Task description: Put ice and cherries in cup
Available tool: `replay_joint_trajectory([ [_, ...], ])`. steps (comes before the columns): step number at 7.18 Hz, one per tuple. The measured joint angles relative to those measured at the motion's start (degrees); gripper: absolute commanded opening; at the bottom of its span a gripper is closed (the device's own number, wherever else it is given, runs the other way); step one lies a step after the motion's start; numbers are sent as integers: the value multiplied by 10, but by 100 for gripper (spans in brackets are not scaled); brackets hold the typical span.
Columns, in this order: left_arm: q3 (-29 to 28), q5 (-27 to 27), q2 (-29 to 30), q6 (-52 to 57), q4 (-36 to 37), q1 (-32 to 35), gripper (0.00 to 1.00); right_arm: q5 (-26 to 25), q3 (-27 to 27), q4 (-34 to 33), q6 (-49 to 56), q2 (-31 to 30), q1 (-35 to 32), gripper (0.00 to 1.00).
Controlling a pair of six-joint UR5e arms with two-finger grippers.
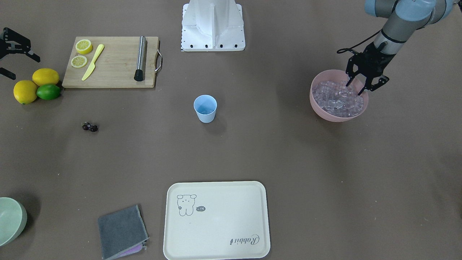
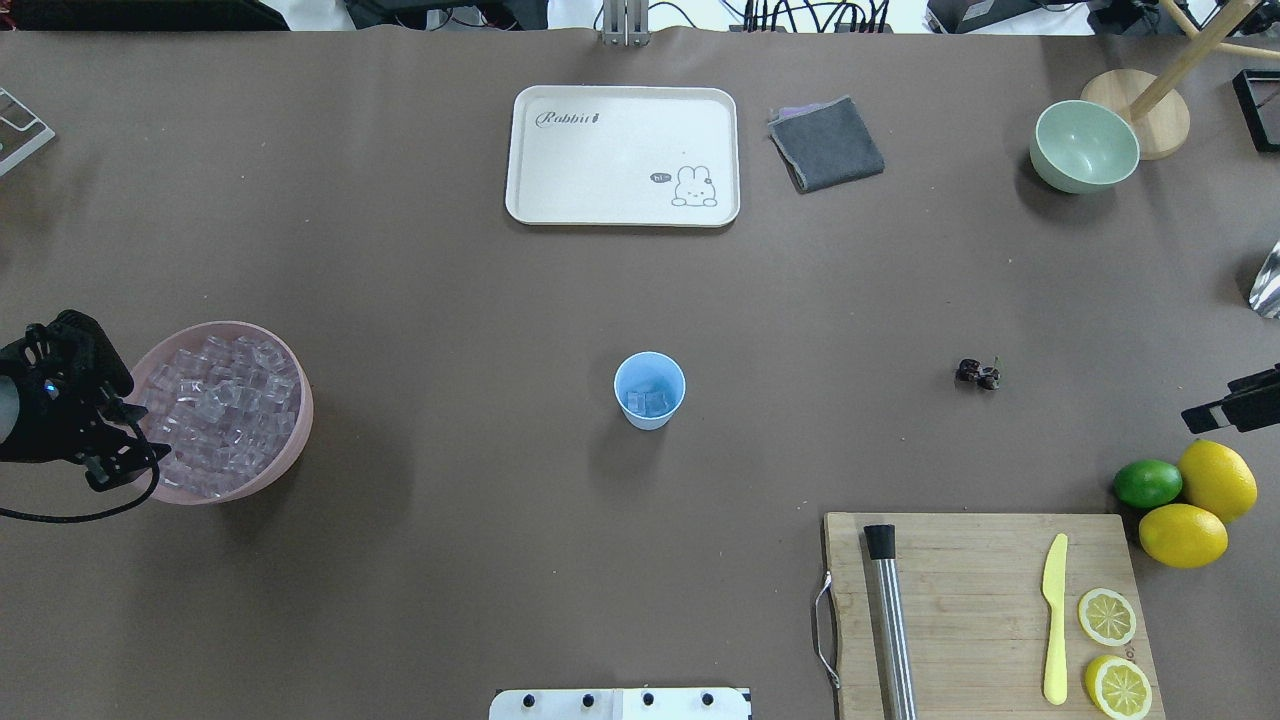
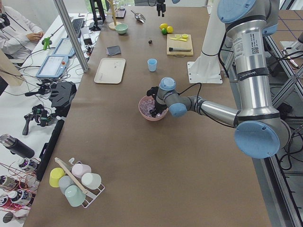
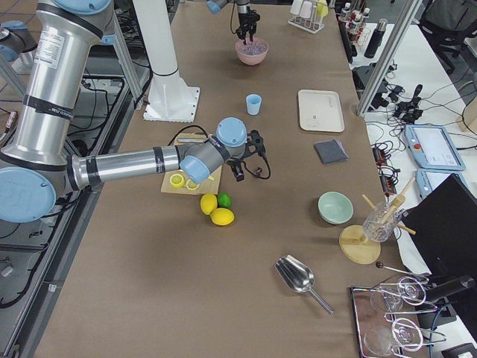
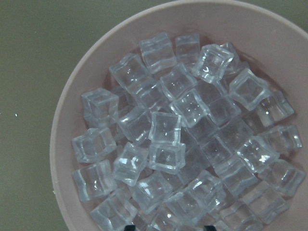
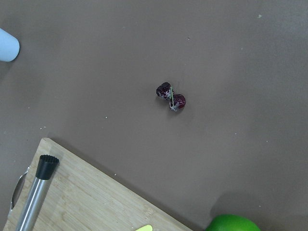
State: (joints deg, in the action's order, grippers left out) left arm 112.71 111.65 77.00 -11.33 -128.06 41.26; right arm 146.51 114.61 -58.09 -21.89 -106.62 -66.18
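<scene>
The light blue cup (image 1: 205, 108) stands upright mid-table, with a few ice cubes in its bottom in the overhead view (image 2: 648, 402). The heap of ice (image 1: 337, 99) fills a pink bowl (image 2: 296, 440). My left gripper (image 1: 354, 89) is open, and its fingertips hover just above the ice at the bowl's edge. The left wrist view looks straight down on the ice (image 5: 166, 144). The cherries (image 1: 90, 126) lie on the table on the other side of the cup. My right gripper (image 1: 14, 59) hovers open and empty near the lemons, away from the cherries (image 6: 171, 97).
A wooden cutting board (image 1: 115, 72) bears two cut lemon pieces, a yellow knife (image 1: 92, 62) and a metal muddler (image 1: 140, 57). Two lemons and a lime (image 1: 48, 92) lie beside it. A cream tray (image 1: 216, 245), a grey cloth (image 1: 121, 231) and a pale green bowl (image 1: 11, 220) sit on the far side.
</scene>
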Motion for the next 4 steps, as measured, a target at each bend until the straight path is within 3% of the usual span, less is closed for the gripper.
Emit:
replay_joint_trajectory([
  [4,0,0,3,-24,0,-7,54,-2,-1,0,1,2,1,99],
])
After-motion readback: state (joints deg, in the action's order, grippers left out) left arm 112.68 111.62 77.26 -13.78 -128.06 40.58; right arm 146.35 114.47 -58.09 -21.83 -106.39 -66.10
